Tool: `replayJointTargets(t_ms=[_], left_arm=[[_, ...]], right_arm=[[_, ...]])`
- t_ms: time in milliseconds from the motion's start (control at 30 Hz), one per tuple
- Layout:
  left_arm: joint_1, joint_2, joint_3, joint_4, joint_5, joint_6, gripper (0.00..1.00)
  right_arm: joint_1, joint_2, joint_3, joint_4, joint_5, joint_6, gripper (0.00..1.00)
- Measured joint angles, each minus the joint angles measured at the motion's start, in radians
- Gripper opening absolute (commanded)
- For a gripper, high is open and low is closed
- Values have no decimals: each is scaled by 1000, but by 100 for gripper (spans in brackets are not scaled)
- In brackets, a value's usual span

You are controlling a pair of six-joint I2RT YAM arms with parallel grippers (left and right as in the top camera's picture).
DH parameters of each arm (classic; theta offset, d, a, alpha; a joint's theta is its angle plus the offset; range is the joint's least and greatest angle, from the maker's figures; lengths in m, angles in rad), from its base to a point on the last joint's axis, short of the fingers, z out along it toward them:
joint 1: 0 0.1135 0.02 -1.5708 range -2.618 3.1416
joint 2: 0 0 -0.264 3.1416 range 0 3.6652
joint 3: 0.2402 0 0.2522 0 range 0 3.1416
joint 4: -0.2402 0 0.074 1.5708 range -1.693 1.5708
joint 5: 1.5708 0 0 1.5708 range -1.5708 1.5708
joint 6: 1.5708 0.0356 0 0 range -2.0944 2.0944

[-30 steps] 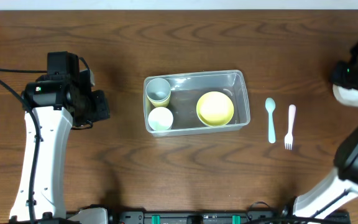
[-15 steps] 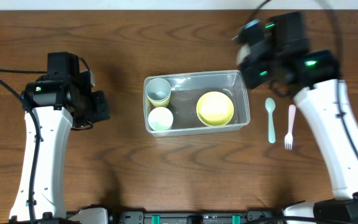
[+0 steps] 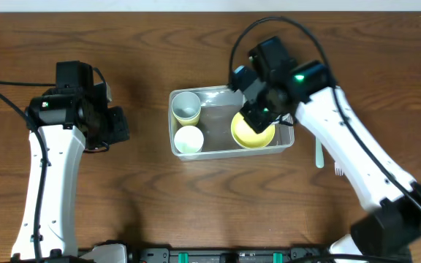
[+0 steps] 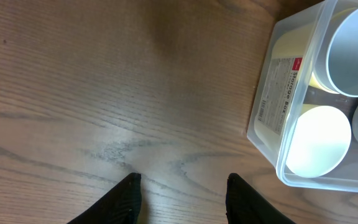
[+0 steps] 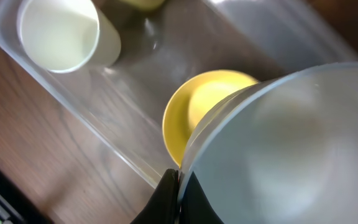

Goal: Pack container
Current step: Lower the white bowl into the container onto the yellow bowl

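The clear plastic container (image 3: 225, 88) sits mid-table, holding a yellow bowl (image 3: 258, 135), a pale cup (image 3: 187, 107) and a white cup (image 3: 189, 139). My right gripper (image 3: 260, 109) hovers over the container's right half. In the right wrist view it (image 5: 178, 186) is shut on the rim of a white bowl (image 5: 291, 149), held above the yellow bowl (image 5: 185, 106) and the container (image 5: 92, 124). My left gripper (image 4: 180, 186) is open and empty over bare wood, left of the container (image 4: 272, 106).
A pale green spoon (image 3: 318, 155) and a white fork (image 3: 338, 169) lie right of the container, partly hidden under my right arm. My left arm (image 3: 86, 109) stands at the left of the table.
My right arm has swung from the far right edge to over the container, carrying the white bowl. The left arm has not moved.
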Motion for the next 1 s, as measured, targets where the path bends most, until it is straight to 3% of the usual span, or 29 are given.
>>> replayJointTargets(t_ms=[300, 433, 533, 733, 1000], left_arm=[[0, 0, 0, 0, 0, 0, 45], [0, 0, 0, 0, 0, 0, 45], [0, 0, 0, 0, 0, 0, 45], [0, 0, 0, 0, 0, 0, 45], [0, 0, 0, -1, 0, 0, 45]], right_arm=[[29, 162, -1, -3, -16, 0, 2], [29, 202, -1, -4, -17, 1, 18], [29, 220, -1, -6, -17, -6, 24], [29, 230, -1, -3, -16, -8, 19], [29, 230, 0, 28, 5, -7, 21]])
